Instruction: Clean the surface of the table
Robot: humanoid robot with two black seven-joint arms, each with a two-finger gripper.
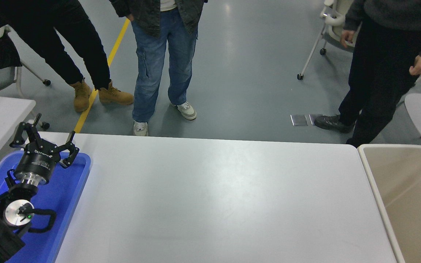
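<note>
Bright, even overhead light is filling the scene. A soft, broad sheen is spreading across the middle of the table surface (210,197), fading toward six o'clock. At twelve o'clock a small glare patch is gleaming on the grey floor (239,54). Shadows are staying faint and diffuse, pooling only under the people's shoes. Focus is holding sharp throughout, with no motion blur showing. Straight edges are bowing slightly toward three and nine o'clock.

Just one view: the table surface (214,197) is seen from high on the robot's side, looked down on and forward, floor beyond its far edge.
</note>
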